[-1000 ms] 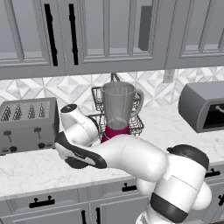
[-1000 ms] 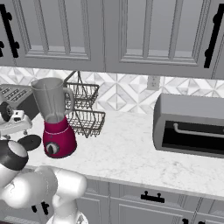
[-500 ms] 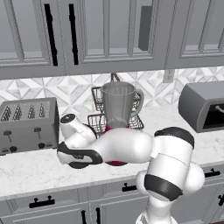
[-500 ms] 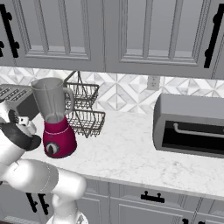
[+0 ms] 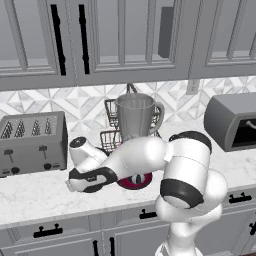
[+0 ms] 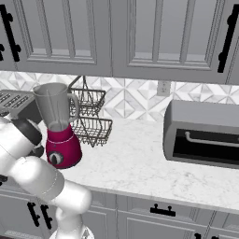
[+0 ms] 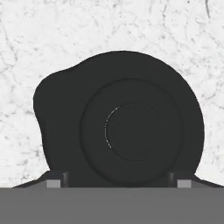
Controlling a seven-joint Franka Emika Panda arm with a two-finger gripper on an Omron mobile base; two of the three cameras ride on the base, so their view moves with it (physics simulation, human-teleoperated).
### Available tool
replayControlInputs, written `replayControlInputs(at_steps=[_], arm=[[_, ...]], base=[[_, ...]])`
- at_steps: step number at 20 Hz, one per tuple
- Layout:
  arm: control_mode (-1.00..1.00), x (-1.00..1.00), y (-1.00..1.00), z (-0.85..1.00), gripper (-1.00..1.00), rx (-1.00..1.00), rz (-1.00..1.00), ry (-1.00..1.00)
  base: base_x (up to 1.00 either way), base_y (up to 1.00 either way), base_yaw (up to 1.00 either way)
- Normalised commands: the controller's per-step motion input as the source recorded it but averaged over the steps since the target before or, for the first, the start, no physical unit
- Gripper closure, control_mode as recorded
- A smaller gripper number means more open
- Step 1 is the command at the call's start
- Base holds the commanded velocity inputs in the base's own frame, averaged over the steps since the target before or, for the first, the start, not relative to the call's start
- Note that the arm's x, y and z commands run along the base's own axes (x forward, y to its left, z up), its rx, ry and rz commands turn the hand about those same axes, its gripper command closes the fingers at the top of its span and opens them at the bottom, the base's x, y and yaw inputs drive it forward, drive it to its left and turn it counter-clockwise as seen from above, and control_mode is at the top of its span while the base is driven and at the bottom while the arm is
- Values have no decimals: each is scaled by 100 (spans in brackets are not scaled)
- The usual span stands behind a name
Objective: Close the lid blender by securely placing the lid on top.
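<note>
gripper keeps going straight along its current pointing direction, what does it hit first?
The black lid lying on the marble counter. In the hand view it sits dead ahead of the gripper, with one finger tip at each side of it. How much gap remains is unclear, but it looks close.

Black lid on the marble counter, seen from straight above

The round lid (image 7: 131, 131), with its raised centre, lies flat on the white veined counter (image 7: 52, 39); the 2 fingertips (image 7: 53, 183) flank its near edge.
</note>
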Motion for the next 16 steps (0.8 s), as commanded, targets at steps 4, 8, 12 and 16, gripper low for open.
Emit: replayControlInputs(at_steps=[4,8,12,16], arm=[[-100,31,5,-30,-100,0,-4,0],[-100,28,2,-20,-100,0,-5,0],[-100,28,0,-20,-100,0,-7,-3],[-100,31,0,-20,-100,0,-8,-8]], base=[[0,0,0],[0,0,0],[0,0,0],[0,0,0]])
